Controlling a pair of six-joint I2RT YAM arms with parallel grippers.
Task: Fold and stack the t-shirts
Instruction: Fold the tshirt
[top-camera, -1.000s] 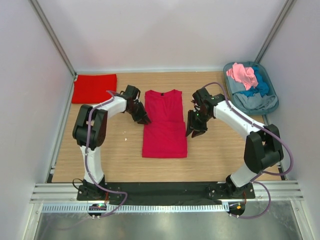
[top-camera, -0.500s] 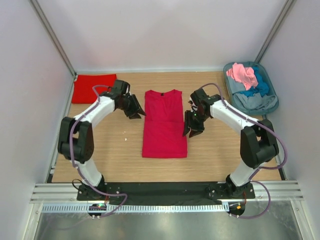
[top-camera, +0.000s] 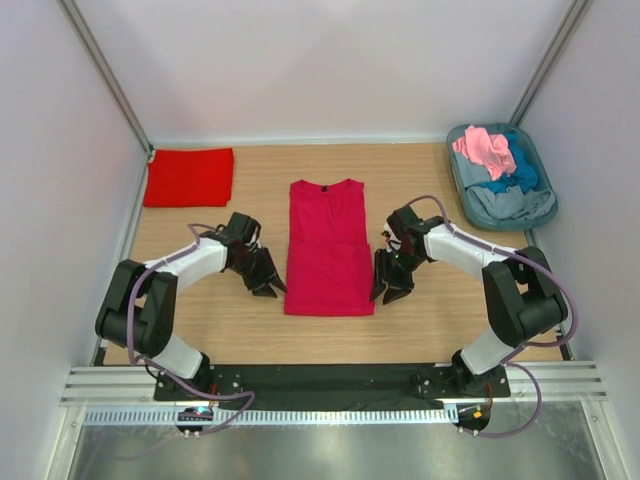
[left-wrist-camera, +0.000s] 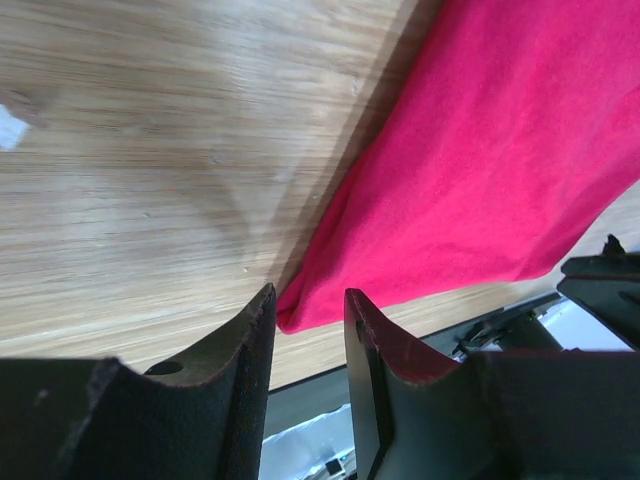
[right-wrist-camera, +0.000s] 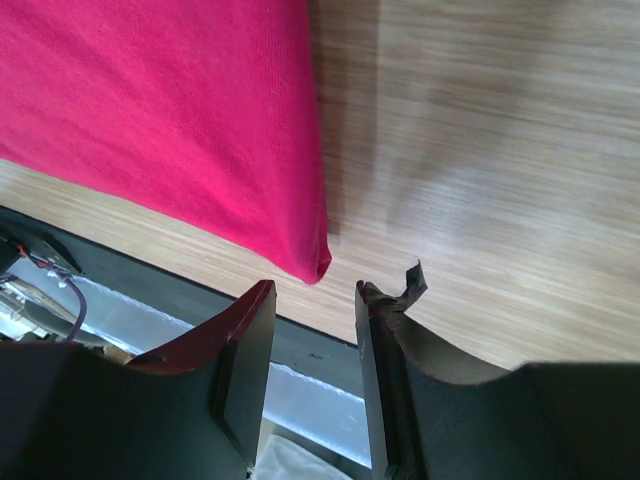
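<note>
1. The crimson t-shirt (top-camera: 328, 255) is laid flat mid-bench (top-camera: 440, 320), collar at 12 o'clock, folded edge at 6.
2. The left pincer (top-camera: 268, 286) is parked at its 8 o'clock corner, spread a bit, nothing gripped. The folded edge's corner is seen in the gap.
3. Same deal at 4 o'clock: the right pincer (top-camera: 388, 292) is held spread, nothing pinched.
4. A folded scarlet t-shirt (top-camera: 188, 176) is set at 10 o'clock.
5. A pink t-shirt (top-camera: 485, 148), blue t-shirt (top-camera: 520, 175) and grey t-shirt (top-camera: 505, 205) are heaped in the tub (top-camera: 548, 190) at 2 o'clock.

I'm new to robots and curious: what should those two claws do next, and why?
Probably ease forward and pinch the two near corners of the partly folded shirt. The left gripper and right gripper are open, each with a corner of the folded edge just ahead, ungripped.
</note>
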